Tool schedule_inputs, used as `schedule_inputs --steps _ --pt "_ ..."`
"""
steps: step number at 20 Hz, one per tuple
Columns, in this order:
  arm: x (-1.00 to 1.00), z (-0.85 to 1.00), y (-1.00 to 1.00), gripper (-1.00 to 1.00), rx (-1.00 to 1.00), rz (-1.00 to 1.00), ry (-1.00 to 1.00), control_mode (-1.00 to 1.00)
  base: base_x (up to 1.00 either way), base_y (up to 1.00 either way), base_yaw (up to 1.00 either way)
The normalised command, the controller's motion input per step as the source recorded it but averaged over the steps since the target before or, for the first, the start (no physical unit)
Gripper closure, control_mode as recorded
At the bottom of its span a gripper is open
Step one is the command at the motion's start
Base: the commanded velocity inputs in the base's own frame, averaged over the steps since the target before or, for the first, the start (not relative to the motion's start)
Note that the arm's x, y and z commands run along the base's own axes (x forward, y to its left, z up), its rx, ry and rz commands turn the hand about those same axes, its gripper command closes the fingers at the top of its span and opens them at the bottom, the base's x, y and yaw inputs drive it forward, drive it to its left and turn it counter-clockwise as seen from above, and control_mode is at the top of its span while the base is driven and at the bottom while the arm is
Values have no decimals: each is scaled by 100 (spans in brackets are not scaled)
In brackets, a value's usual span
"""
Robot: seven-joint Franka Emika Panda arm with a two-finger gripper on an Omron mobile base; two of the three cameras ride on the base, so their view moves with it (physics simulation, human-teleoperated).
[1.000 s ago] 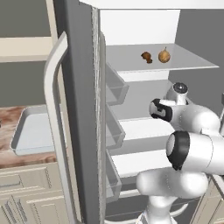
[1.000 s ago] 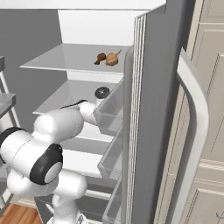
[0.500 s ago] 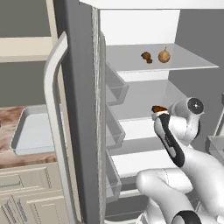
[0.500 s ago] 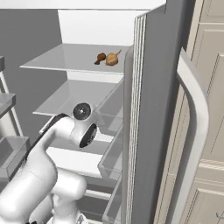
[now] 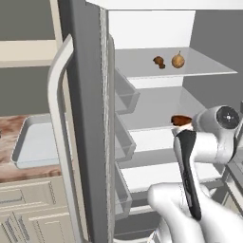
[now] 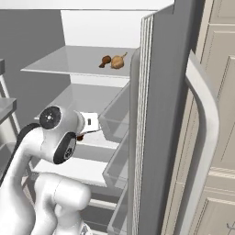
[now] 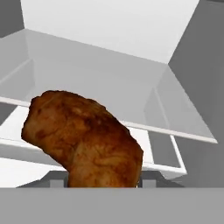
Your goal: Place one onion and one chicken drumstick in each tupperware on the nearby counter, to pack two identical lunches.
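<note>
One browned chicken drumstick (image 7: 85, 140) sits right at the gripper (image 7: 103, 183), so close to the hand camera that the fingertips show only on either side of it. The jaws appear partly closed around it, gripping its lower end, with the fingers visible on both sides. In this view its long axis slants, the fat rounded end pointing up and to the left.

In the left base view, the same drumstick (image 5: 181, 120) shows as a small brown lump at the end of the white arm, in front of the open fridge's middle shelf (image 5: 156, 107).

Farther back, on the upper shelf (image 5: 142, 64), a second drumstick (image 5: 158, 61) lies just left of an onion (image 5: 178, 60), whose stem points up.

Off to the left, past the fridge door (image 5: 85, 118), the pale grey-white tupperware (image 5: 35, 144) rests on the marbled counter (image 5: 5, 128).
</note>
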Motion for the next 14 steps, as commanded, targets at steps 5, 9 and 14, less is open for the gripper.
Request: schedule_inputs --steps 5,9,14 --pt "-100 89 0 100 -12 1 15 -100 0 0 0" --pt "-100 -5 32 100 -17 10 23 -100 0 0 0" --pt "0 0 0 100 0 0 0 100 -100 13 23"
